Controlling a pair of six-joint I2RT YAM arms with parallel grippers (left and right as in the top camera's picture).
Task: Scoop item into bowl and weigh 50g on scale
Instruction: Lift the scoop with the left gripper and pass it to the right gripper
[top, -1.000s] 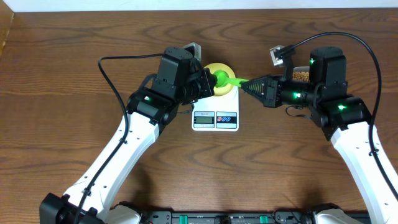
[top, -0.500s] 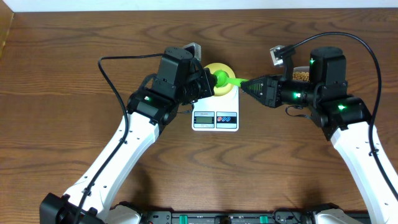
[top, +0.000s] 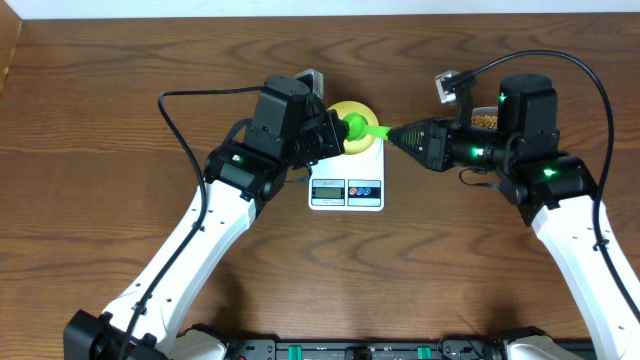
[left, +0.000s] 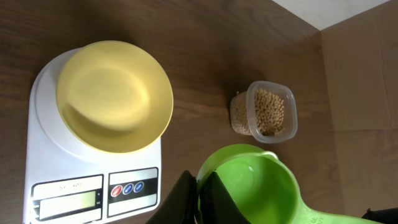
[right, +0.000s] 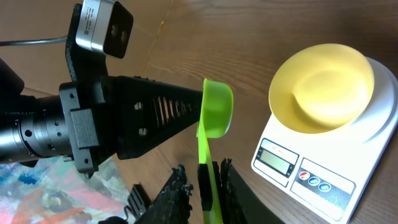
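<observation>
Two claws are seen close to the scale (top: 346, 186), and one green scoop (left: 249, 186) is shared between them. The left claw (left: 199, 191) is closed fully on the rim of the scoop's cup, which is held in the air over the bowl on the scale. The right claw (right: 205, 186) is placed around the scoop's handle, to the right of the scale, with its fingers only a little apart. Whether the handle is really pressed by them cannot be told. The bowl (left: 115, 93) is set upright on the round platform at the back of the scale. The beans (left: 270, 112) are lying in a clear tub (left: 289, 106), which stands on the table (top: 100, 150) well to the right of the scale. The digits on the scale's display cannot be read.
</observation>
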